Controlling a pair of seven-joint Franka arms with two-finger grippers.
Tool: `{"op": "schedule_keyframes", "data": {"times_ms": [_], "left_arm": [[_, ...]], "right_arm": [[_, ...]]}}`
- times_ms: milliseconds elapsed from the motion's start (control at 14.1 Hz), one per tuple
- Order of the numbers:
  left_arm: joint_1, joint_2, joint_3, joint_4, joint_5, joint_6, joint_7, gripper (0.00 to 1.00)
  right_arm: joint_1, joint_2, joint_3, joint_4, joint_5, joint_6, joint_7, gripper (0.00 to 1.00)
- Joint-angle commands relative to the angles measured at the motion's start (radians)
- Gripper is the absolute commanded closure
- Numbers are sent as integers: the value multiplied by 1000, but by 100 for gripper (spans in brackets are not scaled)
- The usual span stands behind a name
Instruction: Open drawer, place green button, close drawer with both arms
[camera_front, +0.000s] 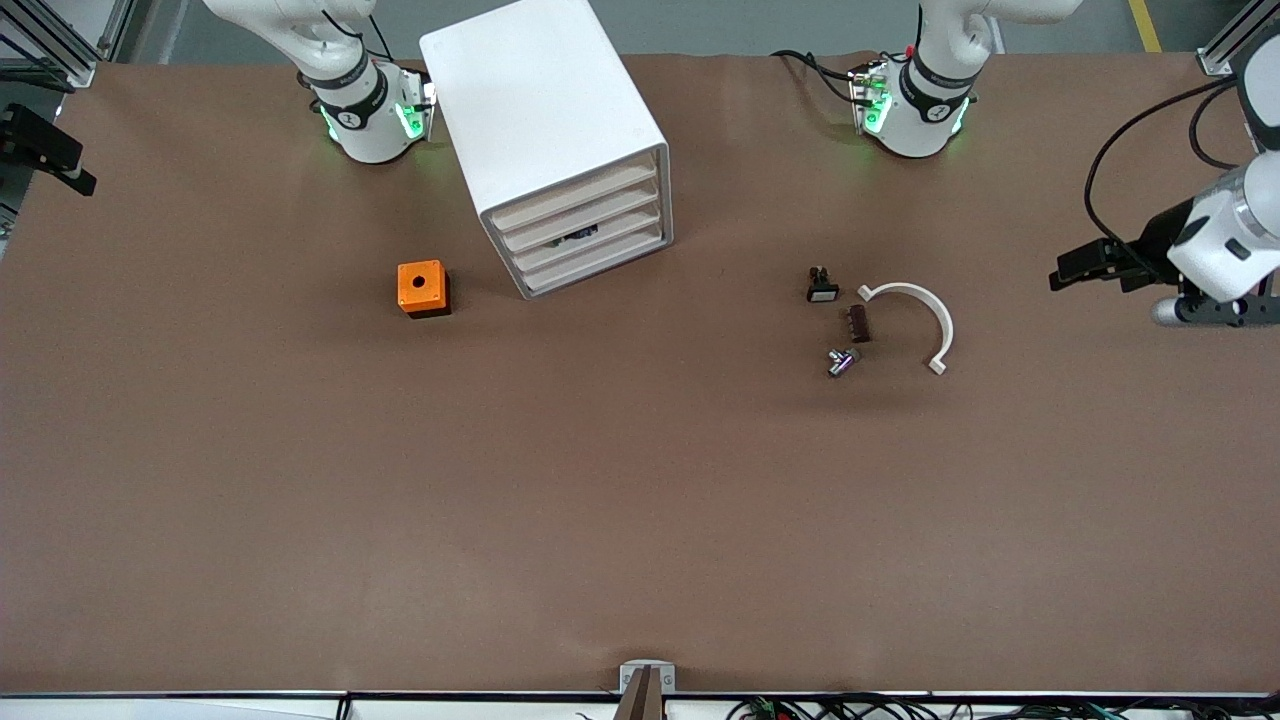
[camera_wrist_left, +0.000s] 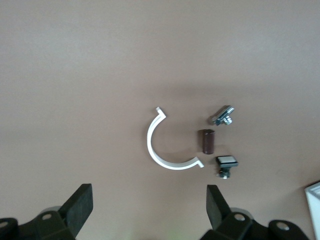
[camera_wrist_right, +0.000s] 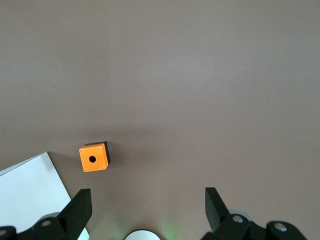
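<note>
The white four-drawer cabinet stands near the right arm's base, and all its drawers sit flush. On the third drawer a tiny dark thing with a green-blue speck shows through the slot; I take it for the button. My left gripper hangs open and empty, high over the left arm's end of the table. My right gripper is open and empty too, high over the right arm's end.
An orange box with a hole lies beside the cabinet. Toward the left arm's end lie a white arc, a black-and-white component, a brown cylinder and a silvery part.
</note>
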Motion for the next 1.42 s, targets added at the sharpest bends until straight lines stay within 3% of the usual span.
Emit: {"op": "schedule_keyframes", "data": {"times_ms": [0, 427, 995, 1351], "left_arm": [[-2, -61, -27, -65, 36, 51, 9, 0], [-4, -55, -56, 3, 61, 51, 8, 0], [-13, 103, -61, 253, 52, 41, -12, 0], [-21, 123, -61, 290, 50, 41, -15, 0]], "right_arm": [[-2, -21, 7, -18, 1, 3, -7, 0], [-2, -23, 18, -18, 30, -6, -1, 0], [9, -23, 26, -18, 21, -6, -7, 0], [8, -23, 24, -18, 22, -5, -7, 0]]}}
